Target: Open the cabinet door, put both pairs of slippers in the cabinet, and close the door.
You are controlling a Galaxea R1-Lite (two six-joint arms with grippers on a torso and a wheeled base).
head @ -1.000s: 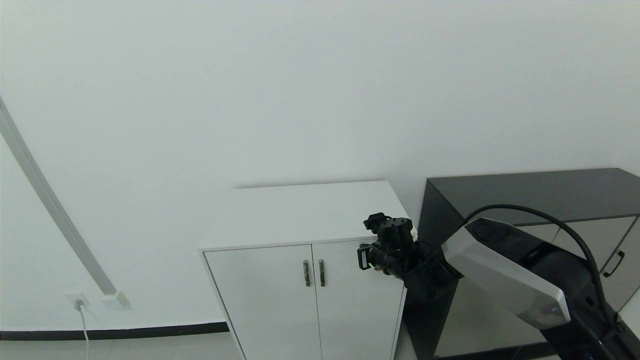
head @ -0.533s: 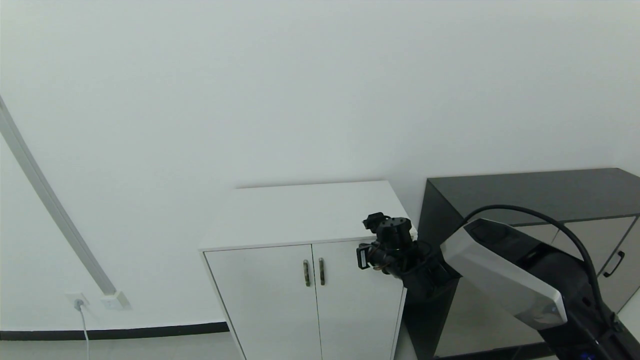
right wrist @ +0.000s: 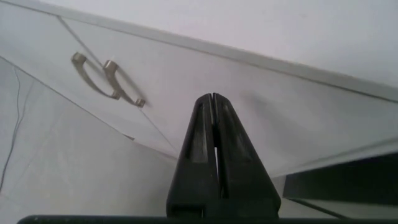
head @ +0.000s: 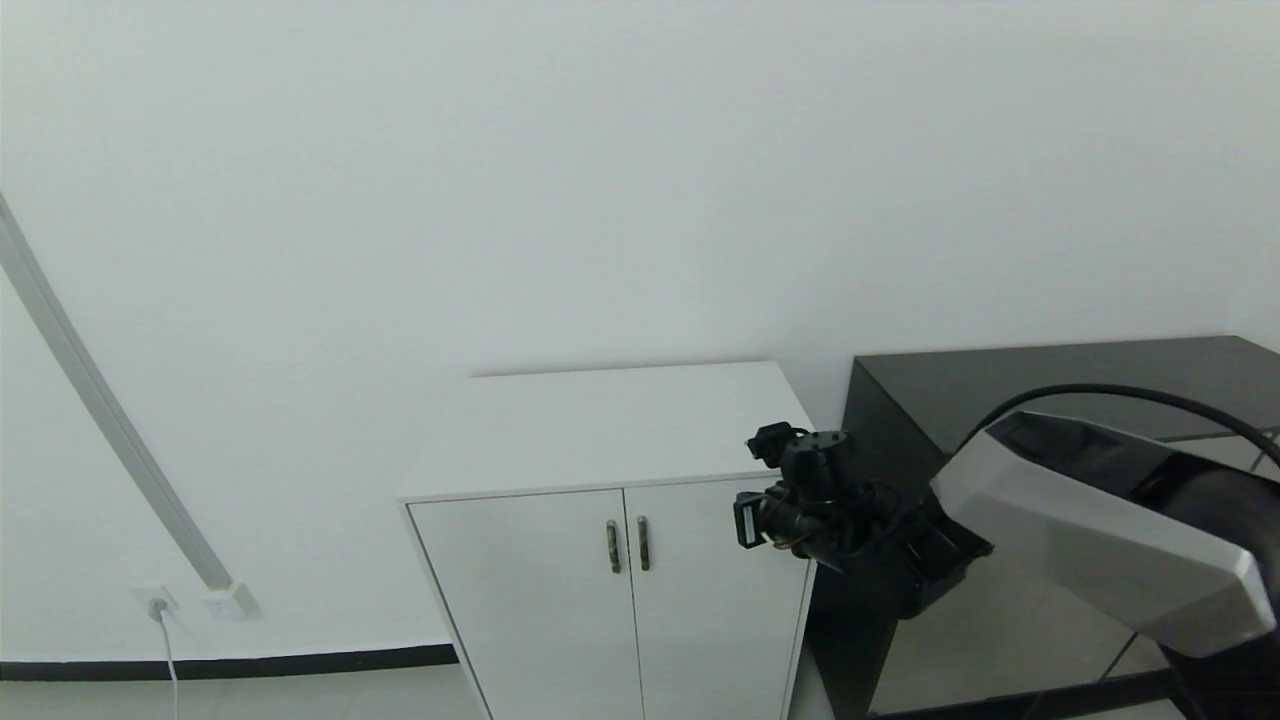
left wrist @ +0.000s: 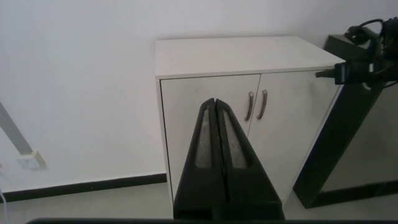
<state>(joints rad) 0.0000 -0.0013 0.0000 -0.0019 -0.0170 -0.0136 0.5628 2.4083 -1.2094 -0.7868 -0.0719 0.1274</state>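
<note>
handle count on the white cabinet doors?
2. Both are upright bars side by side at the middle seam of the white cabinet: the left door handle and the right door handle. Its front is in full view, so none seem hidden.

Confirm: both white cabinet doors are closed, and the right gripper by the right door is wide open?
Only the gripper part is wrong: the right gripper is shut, as the right wrist view shows. Both cabinet doors are closed.
</note>
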